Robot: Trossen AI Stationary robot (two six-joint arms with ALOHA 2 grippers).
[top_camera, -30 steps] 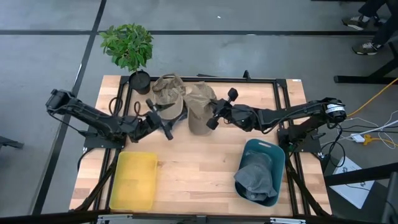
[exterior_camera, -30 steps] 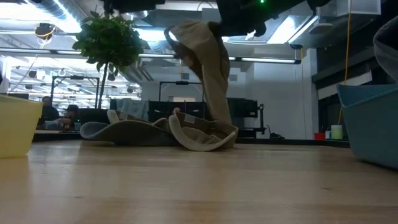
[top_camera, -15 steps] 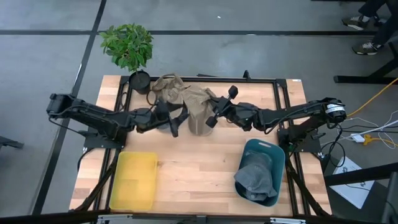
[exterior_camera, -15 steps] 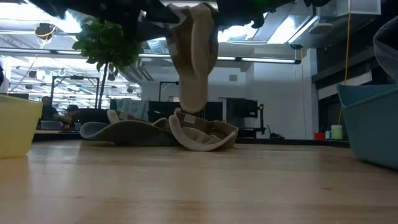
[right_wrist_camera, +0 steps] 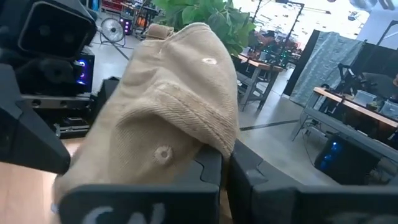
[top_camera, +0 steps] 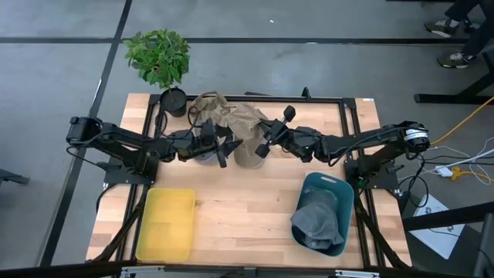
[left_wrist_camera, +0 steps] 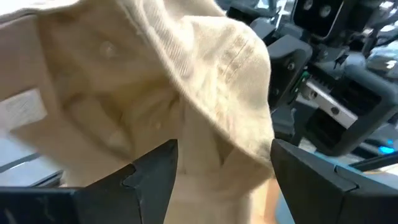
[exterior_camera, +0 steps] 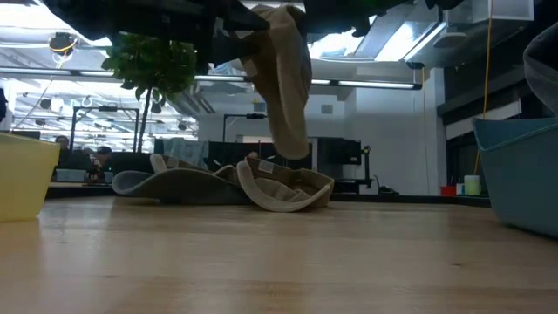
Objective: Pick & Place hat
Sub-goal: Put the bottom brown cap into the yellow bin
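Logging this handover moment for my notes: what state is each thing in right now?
Tan hat: lifted off the table, hanging.
Right gripper: shut on the tan hat.
Left gripper: open, fingers either side of the tan hat.
Second tan hat: lying on the table.
Blue bin: holds a grey hat.
Yellow bin: empty.

Grey concrete floor (top_camera: 309, 19); potted plant (top_camera: 159, 55) at tabletop (top_camera: 247, 208) corner; ceiling strip lights (exterior_camera: 52, 57); distant workbenches.
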